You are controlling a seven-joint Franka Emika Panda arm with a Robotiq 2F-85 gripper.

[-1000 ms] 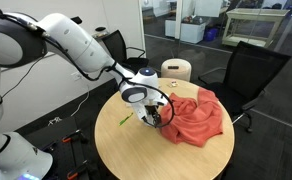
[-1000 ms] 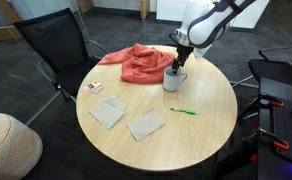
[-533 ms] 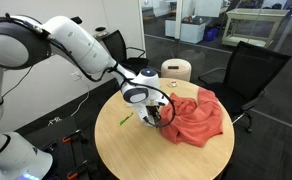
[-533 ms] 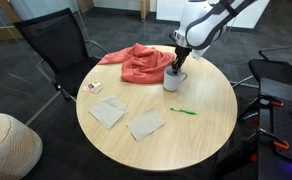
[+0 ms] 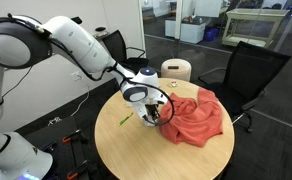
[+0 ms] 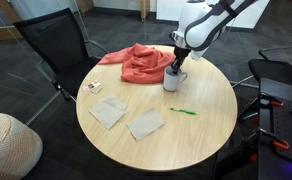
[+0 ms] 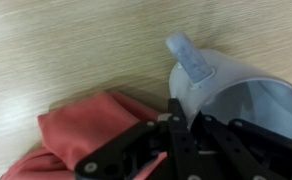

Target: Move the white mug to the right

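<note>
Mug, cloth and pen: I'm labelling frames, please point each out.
mug (image 6: 172, 84), in an exterior view, lower side wall.
cloth (image 6: 138, 66), in an exterior view, middle of the folds.
pen (image 6: 183, 111), in an exterior view, mid-shaft.

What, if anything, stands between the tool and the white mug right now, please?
Nothing visible does: the tool sits right at the rim of the white mug. The red cloth lies close beside the mug, not between them.

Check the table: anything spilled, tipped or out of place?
Nothing spilled or tipped. The white mug stands upright on the table with the gripper at its rim. Only the red cloth looks untidy: it lies crumpled close beside the mug.
</note>
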